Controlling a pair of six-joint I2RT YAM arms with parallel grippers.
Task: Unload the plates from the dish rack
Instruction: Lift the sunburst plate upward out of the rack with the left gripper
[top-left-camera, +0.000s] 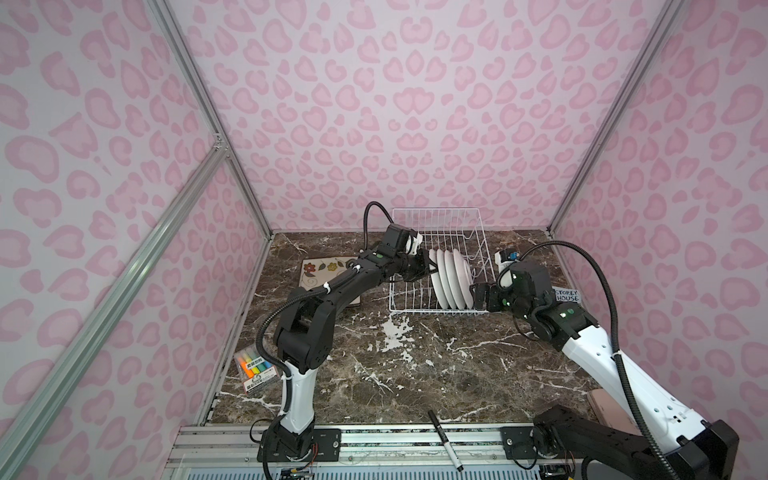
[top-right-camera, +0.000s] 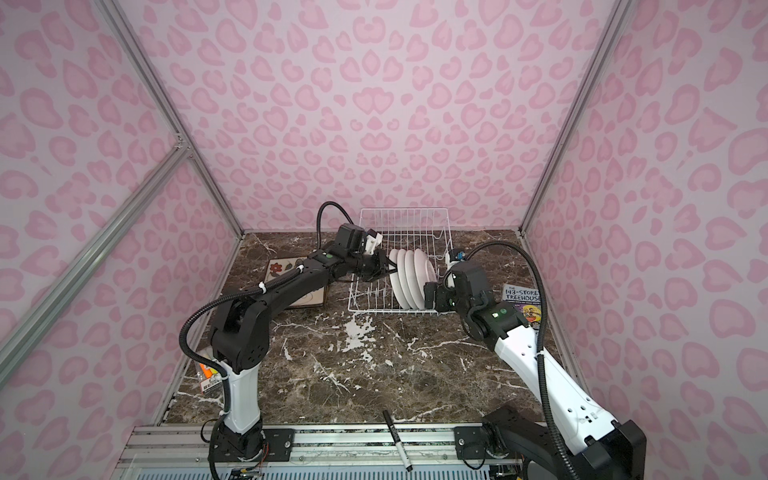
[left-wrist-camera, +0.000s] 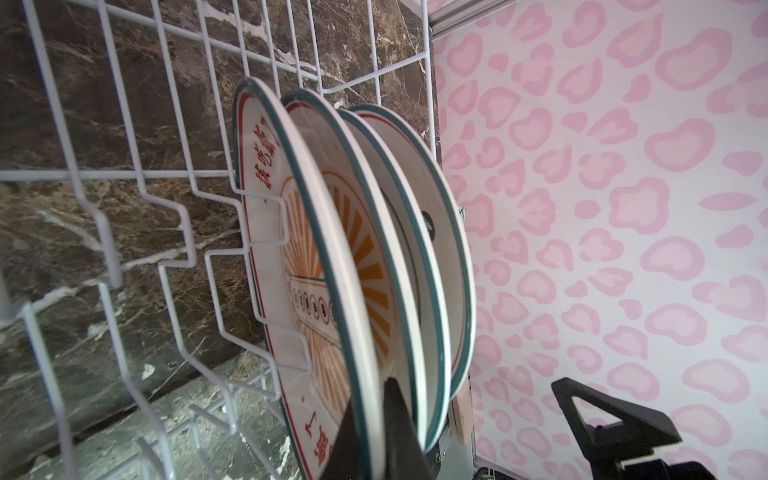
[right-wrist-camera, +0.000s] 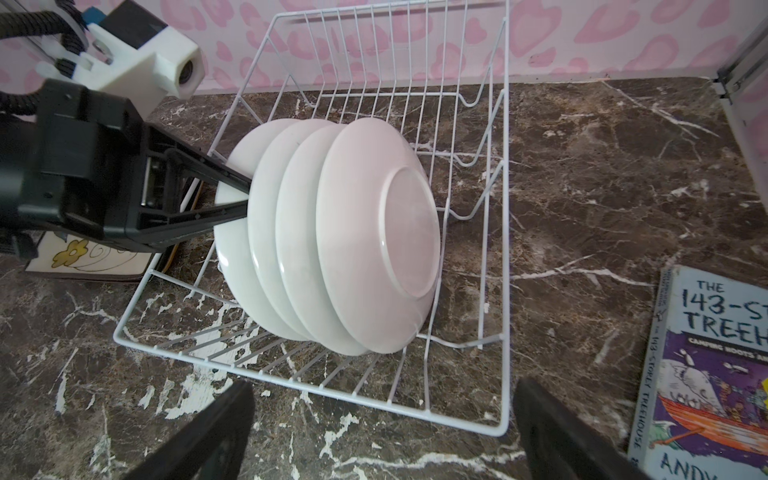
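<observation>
Several round white plates (top-left-camera: 455, 274) (top-right-camera: 419, 270) stand on edge in a row in the white wire dish rack (top-left-camera: 415, 311) (top-right-camera: 374, 311) (right-wrist-camera: 291, 377). In the right wrist view their plain backs (right-wrist-camera: 374, 232) show; the left wrist view shows teal rims, orange sunbursts and red characters (left-wrist-camera: 257, 166). My left gripper (top-left-camera: 428, 264) (top-right-camera: 384, 266) (left-wrist-camera: 372, 399) is shut on the rim of the first plate from the row's left end. By the rack's front right corner, my right gripper (top-left-camera: 478, 293) (top-right-camera: 430, 295) (right-wrist-camera: 382, 440) is open and holds nothing. A square flowered plate (top-left-camera: 320, 270) (right-wrist-camera: 83, 253) lies on the table left of the rack.
An illustrated book (top-left-camera: 567, 295) (top-right-camera: 523, 299) (right-wrist-camera: 706, 365) lies right of the rack. A pack of coloured markers (top-left-camera: 253, 370) sits at the table's left edge. A black pen (top-left-camera: 444, 440) rests on the front rail. Pink walls enclose the table on three sides.
</observation>
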